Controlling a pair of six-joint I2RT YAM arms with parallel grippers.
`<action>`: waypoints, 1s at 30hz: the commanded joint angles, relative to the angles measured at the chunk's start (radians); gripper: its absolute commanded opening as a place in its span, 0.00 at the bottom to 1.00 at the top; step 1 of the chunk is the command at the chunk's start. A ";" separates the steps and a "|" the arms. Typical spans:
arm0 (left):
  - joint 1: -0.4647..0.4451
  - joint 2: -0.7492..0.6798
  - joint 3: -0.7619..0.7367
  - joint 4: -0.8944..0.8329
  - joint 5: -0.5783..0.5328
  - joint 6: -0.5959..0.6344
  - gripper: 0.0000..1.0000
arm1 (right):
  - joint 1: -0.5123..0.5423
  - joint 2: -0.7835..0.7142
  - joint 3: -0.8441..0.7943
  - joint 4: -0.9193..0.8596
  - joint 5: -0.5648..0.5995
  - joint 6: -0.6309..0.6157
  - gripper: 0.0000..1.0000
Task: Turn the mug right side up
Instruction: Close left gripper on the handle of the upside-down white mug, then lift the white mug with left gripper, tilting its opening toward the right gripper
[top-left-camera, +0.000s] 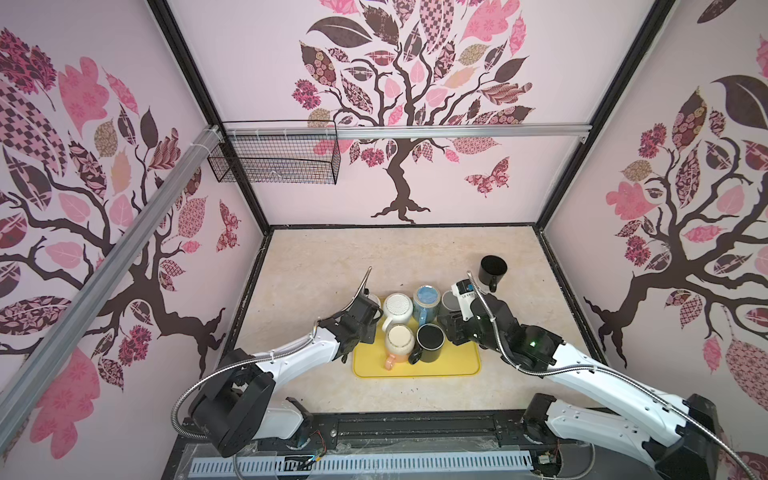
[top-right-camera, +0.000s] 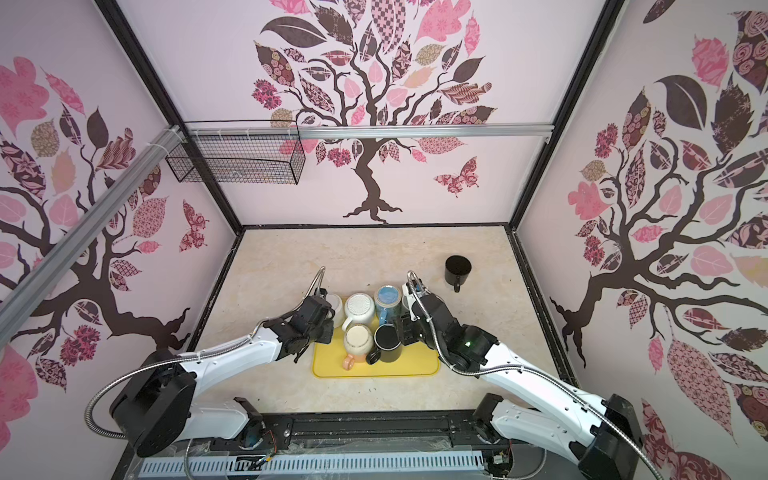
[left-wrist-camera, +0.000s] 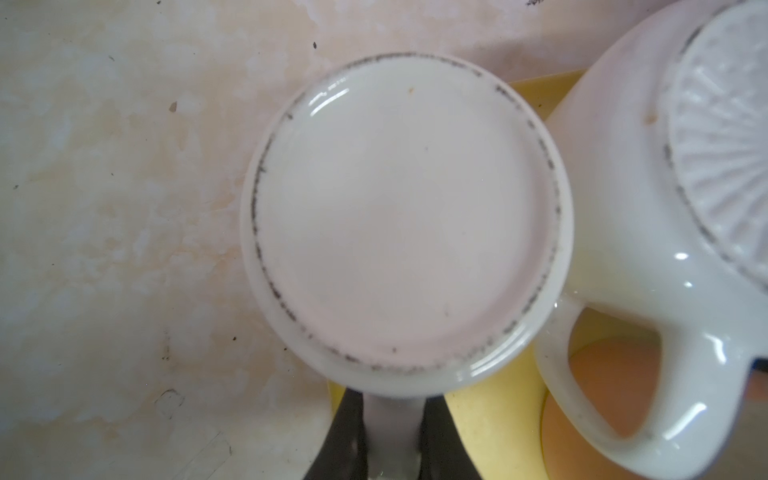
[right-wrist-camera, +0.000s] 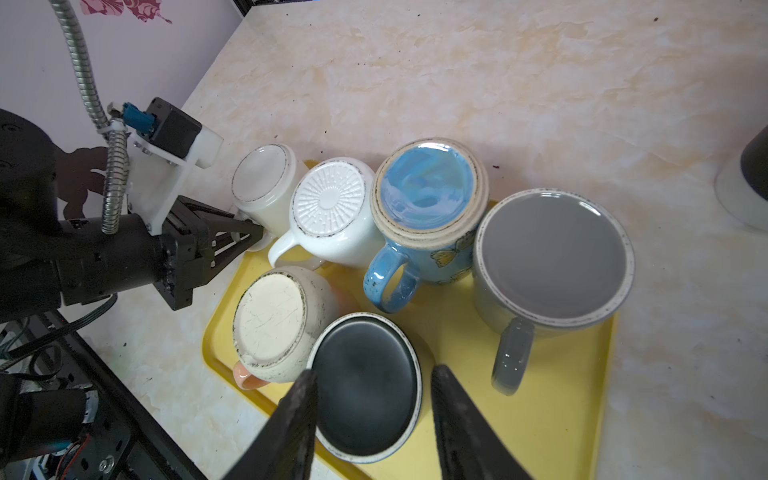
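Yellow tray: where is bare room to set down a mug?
Free: the yellow plastic tray's near right part, beside the inverted black ceramic mug; the beige marbled tabletop behind the tray. Mugs crowd its far and left sides.

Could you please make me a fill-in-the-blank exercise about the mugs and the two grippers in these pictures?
1. The left gripper is shut on the ___ of the plain white mug.
2. The right gripper, by the black mug on the tray, has its jaws ___.
3. The tray under the mugs is ___ in colour.
4. The blue mug stands upside ___.

Missing words: handle; open; yellow; down.
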 joint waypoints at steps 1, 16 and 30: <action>0.003 -0.060 0.079 -0.011 -0.089 0.026 0.00 | 0.000 -0.018 0.004 0.032 -0.020 0.002 0.47; 0.004 -0.541 0.147 -0.046 0.059 -0.097 0.00 | -0.001 -0.024 -0.035 0.513 -0.228 0.205 0.50; 0.005 -0.731 0.024 0.376 0.453 -0.464 0.00 | -0.001 0.035 -0.220 1.208 -0.413 0.588 0.50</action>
